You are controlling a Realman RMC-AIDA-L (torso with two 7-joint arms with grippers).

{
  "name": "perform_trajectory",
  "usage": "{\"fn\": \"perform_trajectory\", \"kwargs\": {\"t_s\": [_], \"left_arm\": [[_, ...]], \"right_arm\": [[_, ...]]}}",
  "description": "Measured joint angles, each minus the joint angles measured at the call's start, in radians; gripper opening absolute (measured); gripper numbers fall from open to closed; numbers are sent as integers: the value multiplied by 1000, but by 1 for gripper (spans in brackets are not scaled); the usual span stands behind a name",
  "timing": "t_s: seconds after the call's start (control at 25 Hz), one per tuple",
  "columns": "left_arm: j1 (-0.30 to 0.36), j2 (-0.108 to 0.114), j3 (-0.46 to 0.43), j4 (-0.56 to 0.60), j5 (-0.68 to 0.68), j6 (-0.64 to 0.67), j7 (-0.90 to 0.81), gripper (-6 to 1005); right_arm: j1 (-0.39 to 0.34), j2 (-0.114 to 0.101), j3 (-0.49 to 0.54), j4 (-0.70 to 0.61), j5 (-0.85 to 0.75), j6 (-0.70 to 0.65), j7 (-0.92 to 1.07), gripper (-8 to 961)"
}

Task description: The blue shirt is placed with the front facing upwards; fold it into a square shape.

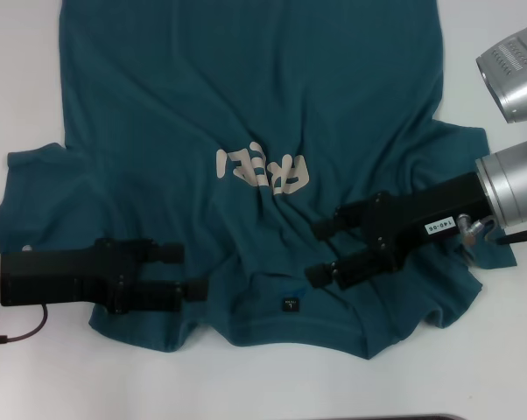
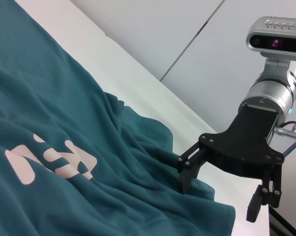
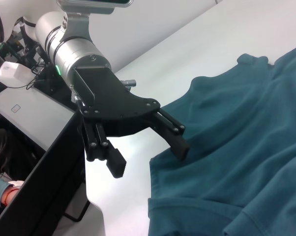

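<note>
The blue shirt (image 1: 246,114) lies spread front-up on the white surface (image 1: 23,87), its collar end nearest the robot at six o'clock and its hem running off toward twelve, so the cream lettering (image 1: 263,169) reads upside down from the head camera. A small dark neck label (image 1: 290,304) sits just inside the collar. The cloth looks like soft matte cotton, and it is not flat: loose ridges fan out from the chest toward the sleeves, and the shoulder edge is rumpled. The left gripper (image 1: 189,271) reaches in from nine o'clock over the shoulder on that side, and the right gripper (image 1: 319,252) comes in from three o'clock over the other shoulder, both pointing inward toward the collar. Each has its jaws spread wide and holds nothing; the wrist views show the black fingers well above the fabric. This mirrored placement probably serves to keep both hands ready above the shirt before the first fold. The limp fabric will likely sag when it is lifted.
</note>
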Motion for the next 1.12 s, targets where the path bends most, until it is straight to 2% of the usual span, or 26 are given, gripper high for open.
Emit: {"fn": "perform_trajectory", "kwargs": {"t_s": [0.72,0.84,1.12], "left_arm": [[-2,4,-8,0,-7,6,-52,887],[-16,13,-69,0,-12,7,-182,884],[-35,42,-307,5,-16,57,-535,876]], "right_arm": [[-3,-2,8,-1,20,-1,37,914],[-4,-6,31,-5,46,-2,87,914],[-18,-22,183,-4,112,-17,308,912]]}}
